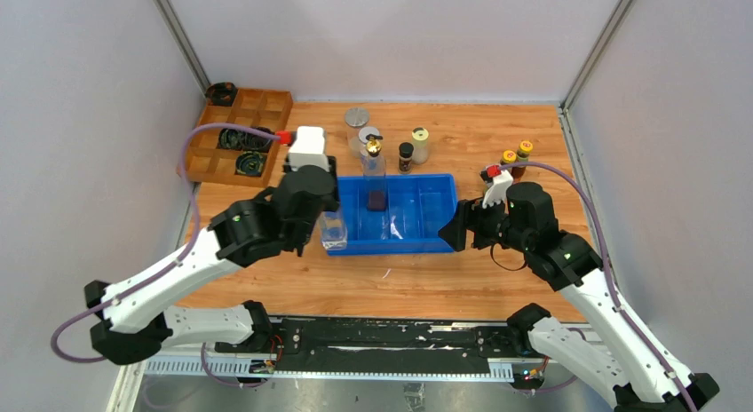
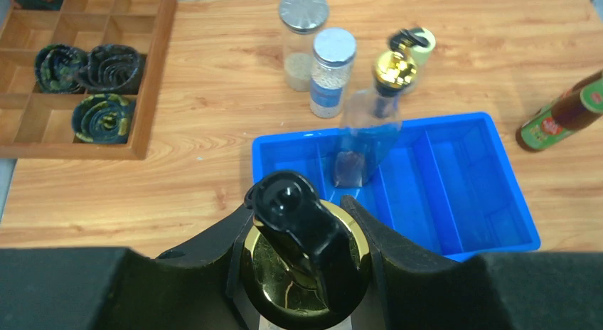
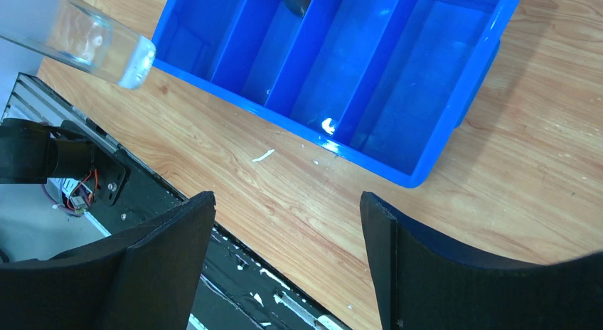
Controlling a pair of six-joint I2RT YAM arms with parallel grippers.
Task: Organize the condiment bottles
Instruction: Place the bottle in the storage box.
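My left gripper point(image 2: 299, 205) is shut on the neck of a clear gold-spouted bottle point(image 2: 306, 266), which hangs at the near left corner of the blue bin point(image 1: 417, 218); the top view shows the bottle point(image 1: 334, 231) and the gripper point(image 1: 328, 215). A second gold-spouted bottle point(image 1: 374, 168) stands in the bin's second compartment from the left. Two silver-lidded jars point(image 1: 357, 118) point(image 1: 367, 138), a cream-lidded jar point(image 1: 419, 144) and a small black-capped bottle point(image 1: 406, 156) stand behind the bin. Two dark yellow-capped bottles point(image 1: 509, 160) point(image 1: 525, 150) stand at the right. My right gripper point(image 3: 284, 202) is open and empty by the bin's near right corner.
A wooden divided tray point(image 1: 266, 101) with black coiled rings point(image 1: 235, 138) sits at the far left. The right wrist view shows the blue bin point(image 3: 441, 124) and the table's near edge with a black rail point(image 3: 235, 273) under the jaws. Grey walls enclose three sides.
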